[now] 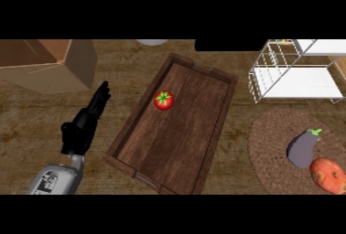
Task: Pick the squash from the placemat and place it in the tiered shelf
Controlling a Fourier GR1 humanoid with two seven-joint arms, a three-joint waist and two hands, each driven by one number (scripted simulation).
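The squash, orange-red and rounded, lies on the round woven placemat at the lower right, partly cut off by the view's edge. A purple eggplant lies just beside it on the same mat. The white wire tiered shelf stands at the upper right, beyond the mat. My left hand rests at the left of the counter with fingers straight and pointing away, open and holding nothing, far from the squash. My right hand does not show.
A long wooden tray lies diagonally in the middle with a red tomato on it. A cardboard box stands at the upper left. A white object and a black one sit at the far edge.
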